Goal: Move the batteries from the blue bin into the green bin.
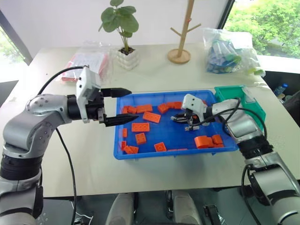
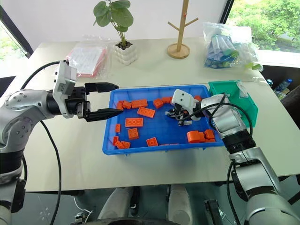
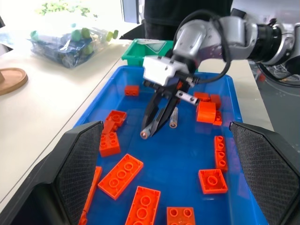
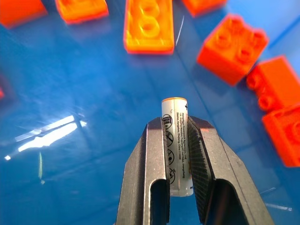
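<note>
1. Gripping is the step in hand: the right gripper (image 4: pixel 179 154) has its two fingers shut on a battery (image 4: pixel 176 140), which stands lengthwise between the pads with its far end poking out past the tips.
2. A second battery (image 3: pixel 173 117) lies on the floor of the blue bin (image 1: pixel 176 139), just beside the right gripper's fingers.
3. The left gripper (image 1: pixel 123 106) hangs at the bin's left wall, fingers wide apart and holding nothing.
4. Next move, as judged: lift the held battery clear of the tray floor, carry it back over the wall behind the right gripper's wrist, and release it in the green bin (image 1: pixel 234 96).
5. Edges: the blue bin's low right wall and the green bin's taller rim both need clearing.
6. Open room: bare blue floor lies ahead of the fingertips; orange blocks (image 1: pixel 208 140) cluster close beside the right gripper, so a straight rise looks safest.
</note>
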Controlling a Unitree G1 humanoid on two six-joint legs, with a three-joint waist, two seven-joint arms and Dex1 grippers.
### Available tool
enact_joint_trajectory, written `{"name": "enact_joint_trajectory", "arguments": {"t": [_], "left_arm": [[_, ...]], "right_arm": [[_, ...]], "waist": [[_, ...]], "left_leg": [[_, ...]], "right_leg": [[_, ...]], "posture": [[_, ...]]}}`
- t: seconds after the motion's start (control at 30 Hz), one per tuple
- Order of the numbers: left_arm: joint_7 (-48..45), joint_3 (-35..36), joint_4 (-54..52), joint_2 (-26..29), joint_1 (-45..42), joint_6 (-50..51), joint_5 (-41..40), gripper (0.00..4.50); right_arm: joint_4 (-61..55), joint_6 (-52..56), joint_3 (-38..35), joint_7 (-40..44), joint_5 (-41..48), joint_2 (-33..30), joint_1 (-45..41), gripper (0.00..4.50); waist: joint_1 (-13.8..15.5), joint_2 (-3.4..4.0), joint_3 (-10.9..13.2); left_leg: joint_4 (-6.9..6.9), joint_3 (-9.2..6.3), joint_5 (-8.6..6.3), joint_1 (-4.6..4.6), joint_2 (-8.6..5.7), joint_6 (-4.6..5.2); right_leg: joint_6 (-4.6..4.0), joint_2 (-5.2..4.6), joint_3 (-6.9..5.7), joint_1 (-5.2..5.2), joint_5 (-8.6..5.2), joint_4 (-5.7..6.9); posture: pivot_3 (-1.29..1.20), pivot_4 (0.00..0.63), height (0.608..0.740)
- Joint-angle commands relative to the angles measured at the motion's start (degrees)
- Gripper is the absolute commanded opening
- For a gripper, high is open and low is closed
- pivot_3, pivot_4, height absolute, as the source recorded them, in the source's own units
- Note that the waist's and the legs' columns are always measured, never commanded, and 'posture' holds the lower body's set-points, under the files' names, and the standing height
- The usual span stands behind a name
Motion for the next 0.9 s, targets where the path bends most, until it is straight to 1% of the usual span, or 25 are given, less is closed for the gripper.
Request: {"name": "enact_joint_trajectory", "arguments": {"t": [0.03,0.1,0.2,0.3,0.37,0.43,0.5,0.53,0.57,0.63,0.7,0.77,0.83,0.9], "left_arm": [[-0.53,0.39,-0.66,0.22,-0.85,-0.94,-0.06,4.50],[-0.66,0.37,-0.71,0.10,-0.67,-1.08,0.01,4.50],[-0.81,0.11,-0.42,-0.29,-0.78,-1.25,0.17,4.50],[-1.12,-0.40,0.08,-0.85,-1.28,-1.53,0.39,4.50],[-1.45,-0.74,0.56,-1.16,-1.74,-1.81,0.64,4.50],[-1.62,-1.17,1.21,-1.48,-2.35,-2.07,0.89,4.50],[-1.86,-1.55,1.66,-1.79,-2.85,-2.33,1.09,4.50],[-2.03,-1.68,1.93,-1.87,-3.07,-2.47,1.20,4.50],[-2.14,-1.78,2.16,-1.94,-3.28,-2.58,1.30,4.50],[-2.35,-1.88,2.46,-1.99,-3.54,-2.75,1.48,4.50],[-2.62,-1.89,2.78,-2.04,-3.81,-2.80,1.69,4.50],[-2.79,-1.79,2.76,-1.94,-3.91,-2.65,1.73,4.50],[-2.82,-1.66,2.39,-1.78,-3.68,-2.47,1.65,4.50],[-2.74,-1.58,2.01,-1.70,-3.40,-2.30,1.57,4.50]], "right_arm": [[-7.58,5.75,-7.80,-2.59,2.73,-4.38,-0.77,0.25],[-8.21,7.26,-11.01,-4.34,2.73,-7.48,-0.50,0.25],[-5.52,7.20,-15.17,-6.93,1.13,-13.25,0.21,0.25],[-1.73,5.55,-16.39,-9.24,-0.86,-17.85,1.99,0.25],[-0.12,4.57,-16.54,-10.17,-1.58,-19.41,3.43,0.25],[0.69,4.33,-16.84,-10.72,-1.48,-19.64,4.94,0.25],[1.38,4.61,-16.81,-12.40,-1.82,-18.91,5.89,1.13],[1.25,4.67,-16.54,-12.73,-1.84,-18.64,6.15,1.44],[0.65,4.60,-16.29,-12.81,-1.68,-18.40,6.36,1.87],[-0.50,4.50,-15.84,-12.90,-1.45,-18.19,6.29,2.87],[-1.20,5.48,-15.86,-12.88,-0.66,-17.66,4.88,3.71],[-3.72,8.13,-16.73,-10.23,3.21,-16.70,3.69,3.71],[-9.18,10.04,-17.16,-5.53,8.17,-16.60,5.03,3.71],[-14.07,9.89,-16.14,-1.60,11.06,-17.28,7.48,3.71]], "waist": [[0.06,0.00,0.00],[0.10,-0.02,-0.01],[0.21,-0.01,-0.01],[0.32,-0.02,-0.01],[0.22,-0.02,-0.01],[-0.08,-0.02,-0.01],[-0.30,-0.01,-0.01],[-0.30,0.00,0.00],[-0.28,0.00,0.00],[-0.21,0.00,0.00],[-0.10,0.00,0.00],[-0.15,0.00,0.00],[-0.14,0.00,0.00],[-0.07,0.00,0.00]], "left_leg": [[0.00,0.00,0.00,0.00,0.00,0.00],[0.00,0.01,0.00,0.00,0.00,0.00],[0.00,0.03,0.00,0.00,0.00,0.00],[0.00,0.17,0.00,-0.01,0.00,0.00],[0.00,0.26,0.00,0.00,0.01,0.00],[-0.01,0.27,0.00,0.01,0.02,0.01],[-0.01,0.33,0.00,0.02,0.04,0.01],[-0.01,0.34,0.00,0.02,0.05,0.01],[-0.01,0.34,0.00,0.02,0.05,0.01],[-0.02,0.33,0.00,0.02,0.06,0.01],[-0.01,0.33,0.00,0.02,0.06,0.01],[-0.01,0.33,0.00,0.01,0.05,0.01],[-0.01,0.25,0.00,0.01,0.07,0.01],[-0.04,0.11,0.00,0.01,0.07,0.01]], "right_leg": [[0.00,0.00,0.00,0.00,0.00,-0.01],[0.00,0.00,0.00,0.01,0.00,-0.02],[0.00,-0.01,0.00,0.01,0.00,-0.03],[0.00,-0.02,0.00,0.01,-0.01,-0.04],[0.00,-0.02,0.00,0.01,-0.01,-0.04],[-0.01,-0.01,0.00,0.01,-0.01,-0.04],[-0.01,-0.02,0.00,0.00,0.00,-0.03],[-0.01,-0.02,0.01,-0.01,0.00,-0.03],[-0.01,-0.02,0.01,-0.02,0.00,-0.02],[-0.01,-0.01,0.01,-0.02,0.00,-0.02],[0.00,-0.01,0.01,-0.02,0.00,-0.03],[0.00,-0.03,0.01,-0.02,0.00,-0.03],[0.00,-0.01,0.01,-0.02,0.00,-0.04],[0.00,0.01,0.00,-0.02,-0.01,-0.03]], "posture": [[0.00,0.150,0.692],[0.00,0.150,0.692],[0.00,0.150,0.692],[0.00,0.150,0.692],[0.00,0.150,0.692],[0.00,0.150,0.692],[0.00,0.150,0.692],[0.00,0.150,0.692],[0.00,0.150,0.692],[0.00,0.150,0.692],[0.00,0.150,0.692],[0.00,0.150,0.692],[0.00,0.150,0.692],[0.00,0.150,0.692]]}}
